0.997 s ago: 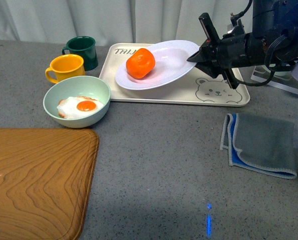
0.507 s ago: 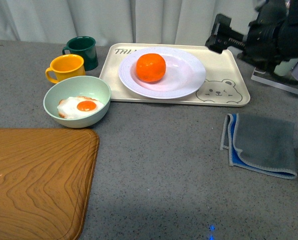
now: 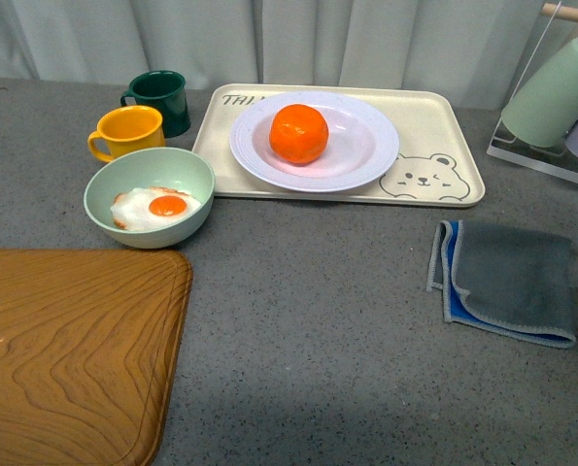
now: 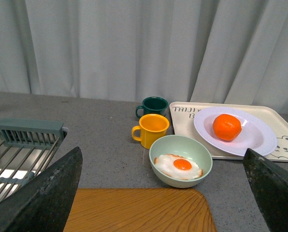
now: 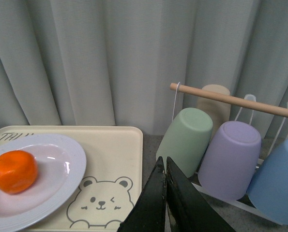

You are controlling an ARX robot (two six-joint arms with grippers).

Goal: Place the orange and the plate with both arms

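The orange (image 3: 299,133) sits on the white plate (image 3: 366,155), which lies flat on the beige bear tray (image 3: 434,126) at the back of the table. Both also show in the left wrist view, the orange (image 4: 226,127) on the plate (image 4: 255,140), and in the right wrist view, the orange (image 5: 12,171) on the plate (image 5: 61,169). Neither arm shows in the front view. My left gripper (image 4: 163,193) is open and empty, well back from the tray. My right gripper (image 5: 164,166) is shut and empty, raised beside the tray's right end.
A pale green bowl (image 3: 196,180) with a fried egg stands left of the tray, with a yellow mug (image 3: 128,131) and a dark green mug (image 3: 160,99) behind it. A wooden board (image 3: 70,349) lies front left, a grey cloth (image 3: 512,282) at right, a cup rack (image 3: 551,107) back right.
My right arm let go of the plate's rim and drew back out of the front view. The plate went from tilted to flat on the tray, and the orange settled at its middle.
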